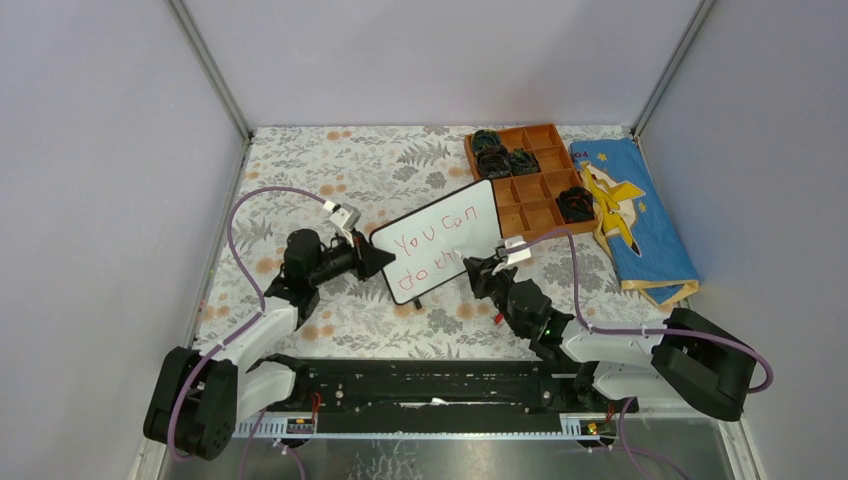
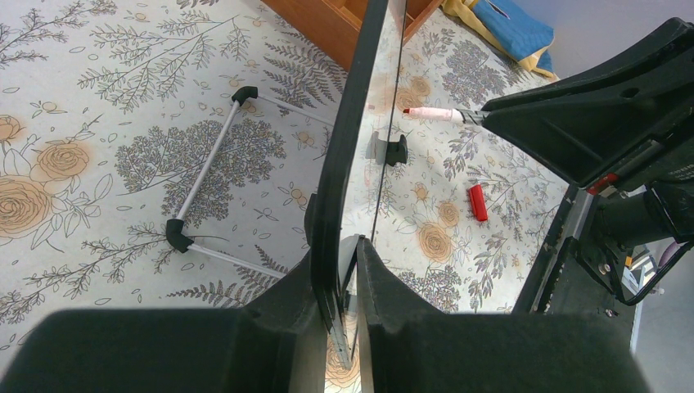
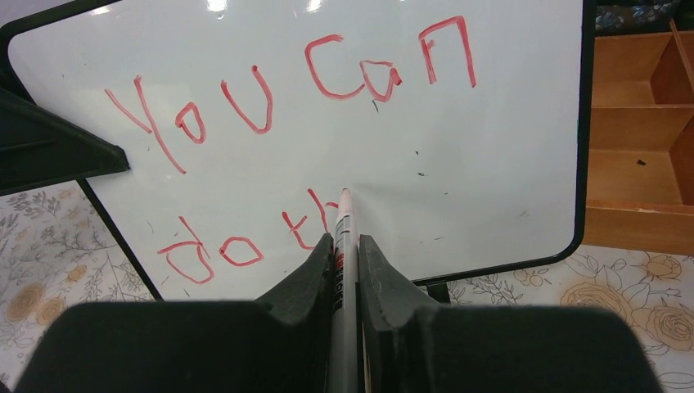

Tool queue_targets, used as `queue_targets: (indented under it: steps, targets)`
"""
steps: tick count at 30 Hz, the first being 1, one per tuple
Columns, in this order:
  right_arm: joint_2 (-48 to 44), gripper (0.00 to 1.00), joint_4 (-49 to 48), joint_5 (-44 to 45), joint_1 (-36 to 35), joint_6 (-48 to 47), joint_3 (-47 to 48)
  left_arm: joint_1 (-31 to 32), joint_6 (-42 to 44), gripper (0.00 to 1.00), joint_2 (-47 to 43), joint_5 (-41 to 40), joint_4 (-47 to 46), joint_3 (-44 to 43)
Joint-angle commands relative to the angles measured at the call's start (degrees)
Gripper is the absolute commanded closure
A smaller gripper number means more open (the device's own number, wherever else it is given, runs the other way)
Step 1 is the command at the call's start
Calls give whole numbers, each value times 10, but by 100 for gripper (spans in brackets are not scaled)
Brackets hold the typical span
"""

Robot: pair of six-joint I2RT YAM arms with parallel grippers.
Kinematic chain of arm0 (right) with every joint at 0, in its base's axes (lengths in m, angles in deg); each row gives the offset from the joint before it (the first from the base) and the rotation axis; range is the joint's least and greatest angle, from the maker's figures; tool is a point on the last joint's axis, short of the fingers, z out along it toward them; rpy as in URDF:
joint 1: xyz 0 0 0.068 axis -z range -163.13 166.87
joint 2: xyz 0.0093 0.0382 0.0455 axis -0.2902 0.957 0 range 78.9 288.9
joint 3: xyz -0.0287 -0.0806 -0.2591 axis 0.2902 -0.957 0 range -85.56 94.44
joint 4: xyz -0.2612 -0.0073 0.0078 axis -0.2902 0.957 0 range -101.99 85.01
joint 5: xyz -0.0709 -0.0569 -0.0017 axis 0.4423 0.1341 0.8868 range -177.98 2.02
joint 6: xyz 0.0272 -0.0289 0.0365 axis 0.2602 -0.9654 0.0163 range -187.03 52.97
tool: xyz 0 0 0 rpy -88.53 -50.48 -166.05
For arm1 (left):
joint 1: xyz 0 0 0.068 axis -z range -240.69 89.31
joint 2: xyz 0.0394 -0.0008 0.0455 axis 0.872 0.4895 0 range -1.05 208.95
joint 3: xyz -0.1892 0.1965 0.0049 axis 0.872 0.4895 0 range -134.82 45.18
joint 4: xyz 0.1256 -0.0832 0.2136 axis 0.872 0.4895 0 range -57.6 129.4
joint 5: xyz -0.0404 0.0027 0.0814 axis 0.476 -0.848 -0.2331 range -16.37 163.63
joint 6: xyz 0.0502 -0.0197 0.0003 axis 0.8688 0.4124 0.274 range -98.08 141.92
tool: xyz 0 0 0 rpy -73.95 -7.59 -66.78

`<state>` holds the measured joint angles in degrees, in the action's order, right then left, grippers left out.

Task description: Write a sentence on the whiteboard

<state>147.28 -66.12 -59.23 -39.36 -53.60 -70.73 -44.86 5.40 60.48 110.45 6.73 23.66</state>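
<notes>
1. Two arms, top external view. The left gripper is clamped on the left-hand edge of the whiteboard. It props the board tilted above the middle of the tabletop, presumably so the face is turned to the other arm. The right gripper sits at the board's near edge. A brown tray and a blue cloth lie toward the far right corner, clear of the work.
2. Left wrist view. The board is seen edge-on, its black frame pinched between the jaws. The marker points at the board's face from the right (contact cannot be judged here). A red cap lies on the tabletop on the writing side, and a wire stand lies behind the board.
3. Right wrist view. The jaws are closed around the marker barrel, with its tip at the end of the lower line. The sentence reads "You can" over "do th", so it appears unfinished. Bare board remains to the right for more letters.
</notes>
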Motion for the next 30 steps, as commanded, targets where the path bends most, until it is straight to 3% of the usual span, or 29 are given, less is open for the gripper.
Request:
queue_targets:
  steps: [1,30]
  targets:
    - [10,100,-48,25,3,6,22,2,60,87,13,-57,56,1]
    - [61,100,-62,41,16,22,29,8,62,87,7,-62,57,3]
